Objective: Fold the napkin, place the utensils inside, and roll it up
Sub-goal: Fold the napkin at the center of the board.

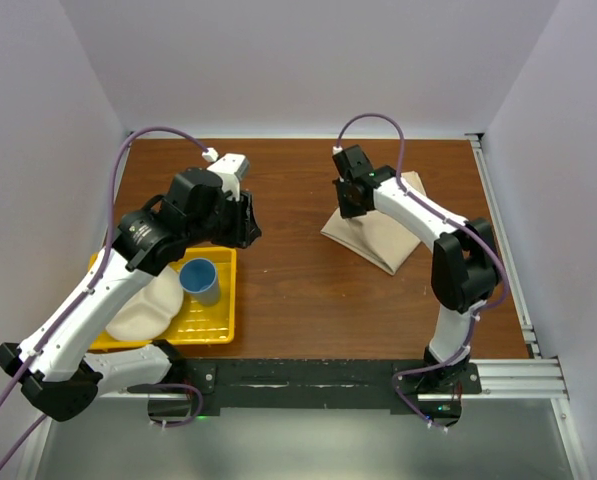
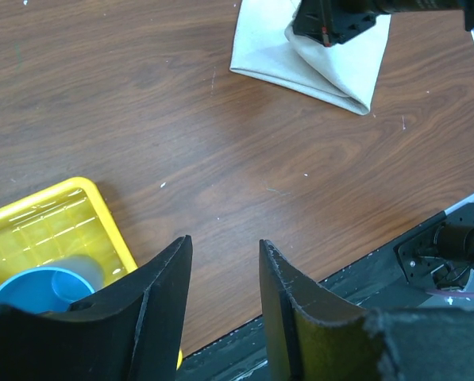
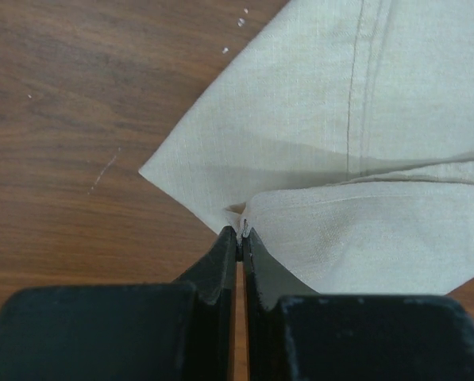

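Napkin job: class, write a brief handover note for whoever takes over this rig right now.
Right gripper: shut on the napkin, pinching its edge, just right of the middle of the table.
Left gripper: open, empty, above bare table beside the yellow tray.
Napkin: lies partly folded, one layer over another.
Utensils: none visible in any view; the tray holds a blue cup and a white plate.
Done: fold begun.
Left: finish the fold, find and place the utensils, roll up.
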You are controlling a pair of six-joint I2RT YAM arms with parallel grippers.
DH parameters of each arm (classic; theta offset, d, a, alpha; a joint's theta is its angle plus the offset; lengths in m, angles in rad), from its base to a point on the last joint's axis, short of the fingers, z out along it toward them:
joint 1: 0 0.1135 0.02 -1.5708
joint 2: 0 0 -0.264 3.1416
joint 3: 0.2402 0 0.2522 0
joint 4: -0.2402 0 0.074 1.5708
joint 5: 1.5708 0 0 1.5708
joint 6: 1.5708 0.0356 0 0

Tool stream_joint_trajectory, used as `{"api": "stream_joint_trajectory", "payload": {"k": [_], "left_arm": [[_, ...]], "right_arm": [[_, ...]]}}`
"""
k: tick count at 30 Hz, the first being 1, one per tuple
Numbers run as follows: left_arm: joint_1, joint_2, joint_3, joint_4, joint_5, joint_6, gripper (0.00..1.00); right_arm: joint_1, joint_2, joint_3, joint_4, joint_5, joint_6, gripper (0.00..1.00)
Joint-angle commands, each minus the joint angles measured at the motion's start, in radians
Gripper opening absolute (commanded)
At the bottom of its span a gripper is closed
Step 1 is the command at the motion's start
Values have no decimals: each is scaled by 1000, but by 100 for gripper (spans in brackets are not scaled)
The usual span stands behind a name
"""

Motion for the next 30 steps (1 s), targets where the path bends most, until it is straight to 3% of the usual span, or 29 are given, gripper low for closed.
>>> {"api": "stream_joint_trajectory", "payload": {"k": [1,15,21,22,25,30], "left_arm": [[10,-17,11,17,-2,11,44],[21,-11,23,2,-14,18,44],[22,-5,-1,22,37,6,45],[22,-8,-9,29,37,3,46],[22,-32,-69,81,74,-8,48],[21,-30,-181,212,103,-24,50]], "right_arm": [[11,40,93,26,-13,-30,4],[19,159,160,10,-73,-35,11],[15,196,234,-14,-306,59,41],[17,200,283,-35,-326,77,51],[0,168,341,-101,-280,146,67],[-102,36,253,-160,-277,214,70]]}}
